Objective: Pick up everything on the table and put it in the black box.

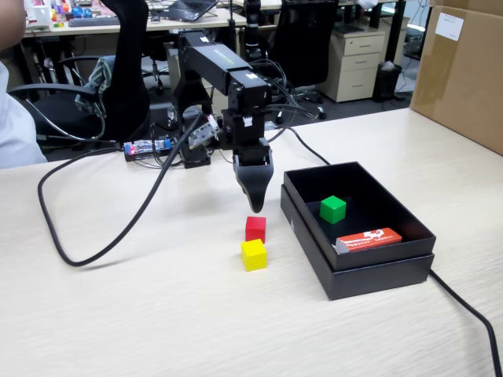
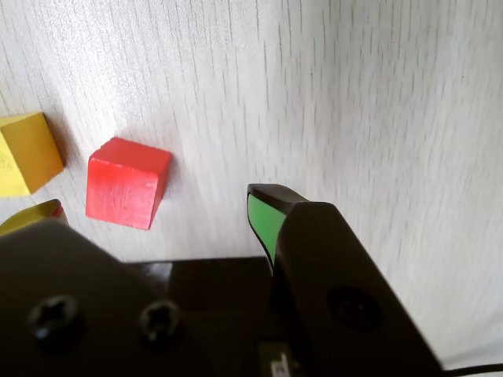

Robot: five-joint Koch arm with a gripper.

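Fixed view, packet point(image 1: 368, 239) beside green cube point(image 1: 332, 209)

The pale wood-grain bench point(image 1: 157, 314) carries a red cube point(image 1: 255, 228) and a yellow cube point(image 1: 253, 254), the yellow just in front of the red in the fixed view. To their right sits the black box point(image 1: 377, 275). A black cable point(image 1: 63, 236) loops across the left side, and a brown carton point(image 1: 464, 71) stands at the far right corner.
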